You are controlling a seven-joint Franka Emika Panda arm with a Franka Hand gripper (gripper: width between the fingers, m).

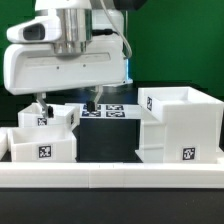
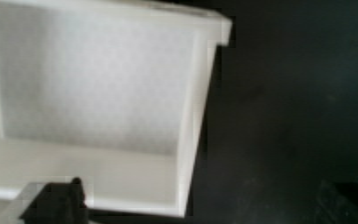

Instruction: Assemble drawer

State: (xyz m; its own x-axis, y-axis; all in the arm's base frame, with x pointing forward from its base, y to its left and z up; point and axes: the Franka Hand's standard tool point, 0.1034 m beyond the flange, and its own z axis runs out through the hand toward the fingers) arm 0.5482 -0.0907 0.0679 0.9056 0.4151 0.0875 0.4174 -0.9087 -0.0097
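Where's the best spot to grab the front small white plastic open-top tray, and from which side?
Probably one thin upright side wall of the small white plastic open-top tray, taken from straight above, one jaw inside and one outside. It sits upright with its top open, so the rim is exposed.

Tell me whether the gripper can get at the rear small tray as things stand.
Probably yes. The gripper hangs open just above the rear tray, nothing shows between them, and the housing stands off at the exterior view's right.
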